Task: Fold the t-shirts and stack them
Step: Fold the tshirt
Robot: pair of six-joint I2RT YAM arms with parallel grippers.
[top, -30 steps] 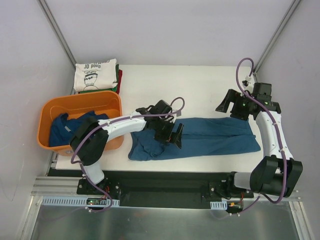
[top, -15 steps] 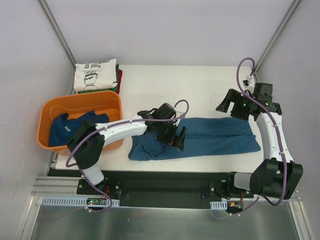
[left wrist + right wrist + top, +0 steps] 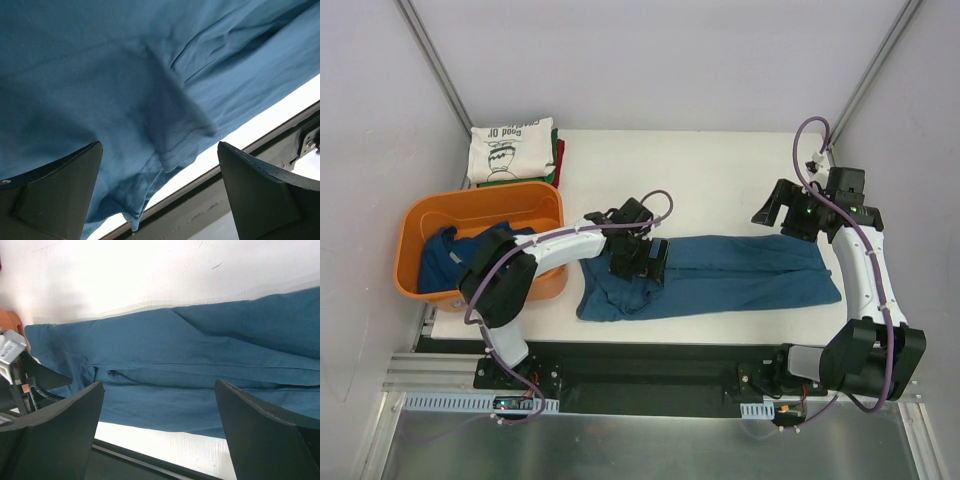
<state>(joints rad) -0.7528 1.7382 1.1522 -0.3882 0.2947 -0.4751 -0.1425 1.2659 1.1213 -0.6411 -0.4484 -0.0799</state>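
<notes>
2 hands, both spread wide and holding nothing. Left hand [image 3: 638, 260] hovers right over the bunched 9 o'clock end of the dark blue t-shirt [image 3: 750, 270]. Right hand [image 3: 780, 212] hangs near its 1 o'clock corner. The shirt lies lengthwise along the table's [image 3: 700, 165] 6 o'clock edge, with the folded stack [image 3: 512, 150] at 10 o'clock. Risk imo: pinching only 1 layer of that wrinkled end, so the fold drags crooked or slides off the edge.

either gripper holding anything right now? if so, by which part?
Nothing is held. The left gripper is open over the left part of the blue t-shirt; the right gripper is open near its right end.
</notes>
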